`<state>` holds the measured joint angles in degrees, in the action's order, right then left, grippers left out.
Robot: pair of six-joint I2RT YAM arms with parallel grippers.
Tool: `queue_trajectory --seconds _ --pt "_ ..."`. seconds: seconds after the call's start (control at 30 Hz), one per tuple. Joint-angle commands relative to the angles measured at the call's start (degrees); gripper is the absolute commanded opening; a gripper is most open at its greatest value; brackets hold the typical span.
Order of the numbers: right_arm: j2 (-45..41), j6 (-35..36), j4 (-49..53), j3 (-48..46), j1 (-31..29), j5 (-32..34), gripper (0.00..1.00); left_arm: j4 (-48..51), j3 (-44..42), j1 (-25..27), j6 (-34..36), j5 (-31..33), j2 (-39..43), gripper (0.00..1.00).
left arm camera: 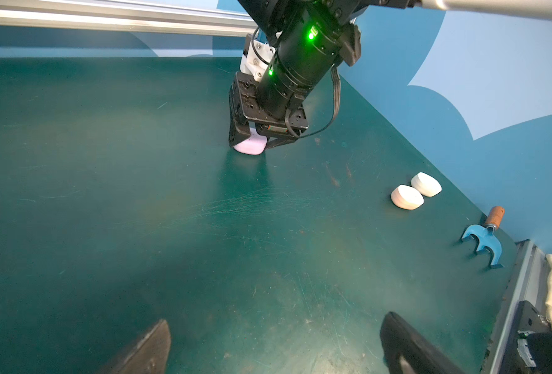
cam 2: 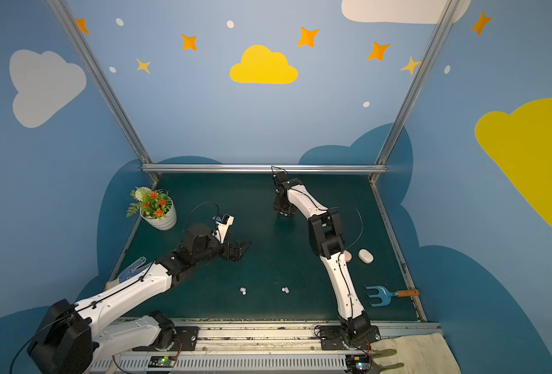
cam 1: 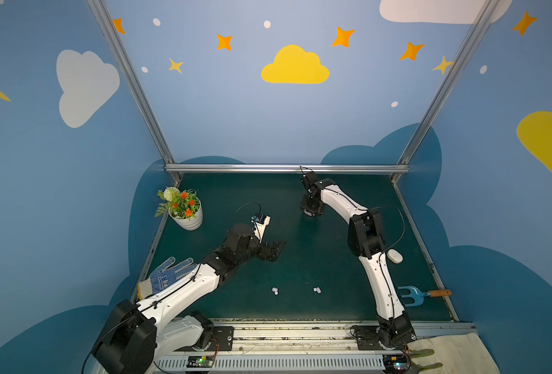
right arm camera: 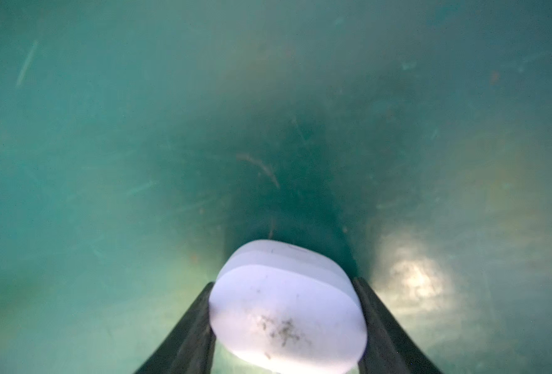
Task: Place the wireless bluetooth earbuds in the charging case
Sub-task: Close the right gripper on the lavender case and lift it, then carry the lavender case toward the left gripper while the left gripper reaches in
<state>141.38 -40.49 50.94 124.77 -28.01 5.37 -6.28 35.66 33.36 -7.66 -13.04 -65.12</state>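
A lavender charging case (right arm camera: 284, 311) rests closed on the green mat at the back centre. My right gripper (right arm camera: 283, 282) points down over it, a finger pressed on each side, shut on it; the left wrist view shows the same case (left arm camera: 250, 145) between those fingers. Two pairs of tiny pale earbuds (cam 1: 274, 290) (cam 1: 316, 290) lie near the front edge, seen in both top views (cam 2: 243, 290) (cam 2: 285, 289). My left gripper (cam 1: 279, 249) hangs open over mid-table, nothing between its fingers (left arm camera: 158, 343).
A white case (left arm camera: 426, 184) and a peach case (left arm camera: 407, 197) lie closed beside the right arm. A blue garden fork (cam 1: 414, 295) lies at the right edge. A flower pot (cam 1: 187, 213) stands back left, a dotted glove (cam 1: 168, 275) under the left arm.
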Motion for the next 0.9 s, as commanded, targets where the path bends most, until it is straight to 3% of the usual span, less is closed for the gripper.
queue_trajectory --seconds 0.0,0.37,0.57,0.87 --pt "-6.3 2.3 -0.3 -4.0 -1.0 -2.2 0.52 1.6 0.9 -0.2 2.5 -0.9 -0.8 1.00" --pt "-25.9 7.5 -5.3 -24.3 -2.8 -12.6 0.51 6.2 5.5 -0.1 9.2 -4.4 -5.7 1.00" --pt "-37.6 10.1 -7.0 -34.1 -4.6 -20.8 0.50 9.0 9.1 -0.1 15.6 -10.0 -9.2 1.00" --pt "-51.4 11.8 -4.7 -43.3 -7.8 -26.6 0.48 0.3 9.2 1.5 21.2 -19.3 -13.5 1.00"
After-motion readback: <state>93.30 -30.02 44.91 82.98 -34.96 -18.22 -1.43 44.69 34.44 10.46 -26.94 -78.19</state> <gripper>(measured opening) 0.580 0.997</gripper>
